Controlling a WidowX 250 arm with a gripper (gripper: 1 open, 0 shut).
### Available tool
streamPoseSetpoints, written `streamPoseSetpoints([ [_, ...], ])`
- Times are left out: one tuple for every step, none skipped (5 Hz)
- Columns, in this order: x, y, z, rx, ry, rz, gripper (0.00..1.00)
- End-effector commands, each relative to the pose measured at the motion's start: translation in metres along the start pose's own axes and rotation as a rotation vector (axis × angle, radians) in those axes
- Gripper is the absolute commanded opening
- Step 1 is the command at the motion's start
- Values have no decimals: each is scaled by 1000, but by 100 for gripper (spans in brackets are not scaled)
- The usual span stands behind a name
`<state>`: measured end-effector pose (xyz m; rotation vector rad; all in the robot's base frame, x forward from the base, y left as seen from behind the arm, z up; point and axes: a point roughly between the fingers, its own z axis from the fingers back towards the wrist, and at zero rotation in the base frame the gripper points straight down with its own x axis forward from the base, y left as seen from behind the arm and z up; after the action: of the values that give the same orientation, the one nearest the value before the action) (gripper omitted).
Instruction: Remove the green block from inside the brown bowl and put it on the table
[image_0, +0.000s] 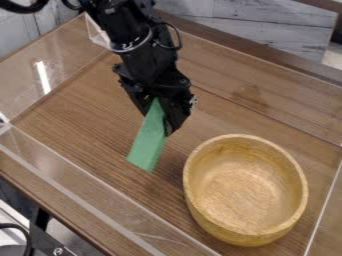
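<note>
My black gripper (162, 102) hangs over the table (80, 110), pointing steeply down, shut on the upper end of the green block (150, 140). The block is a long flat bright green bar that slants down and to the left from the fingers. Its lower end is at or just above the tabletop; I cannot tell if it touches. The brown bowl (246, 190), round, light wood with a thick rim, stands at the lower right, just right of the block, with nothing inside it.
Low clear plastic walls (80, 190) run along the table's front and left edges. A grey wall (267, 25) rises behind the table. Bare wood-grain surface lies left of the block and behind the bowl.
</note>
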<state>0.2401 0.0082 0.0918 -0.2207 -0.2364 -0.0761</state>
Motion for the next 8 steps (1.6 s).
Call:
streamPoseSetpoints([
  [8, -3, 11, 12, -58, -14, 0],
  [8, 0, 8, 10, -54, -10, 0],
  [8, 3, 4, 9, -51, -6, 0],
  [8, 6, 1, 7, -47, -2, 0],
  [8, 9, -2, 5, -44, 2, 0],
  [8, 12, -4, 3, -41, 6, 0],
  [8, 14, -6, 0, -37, 9, 0],
  [8, 16, -8, -3, -33, 13, 0],
])
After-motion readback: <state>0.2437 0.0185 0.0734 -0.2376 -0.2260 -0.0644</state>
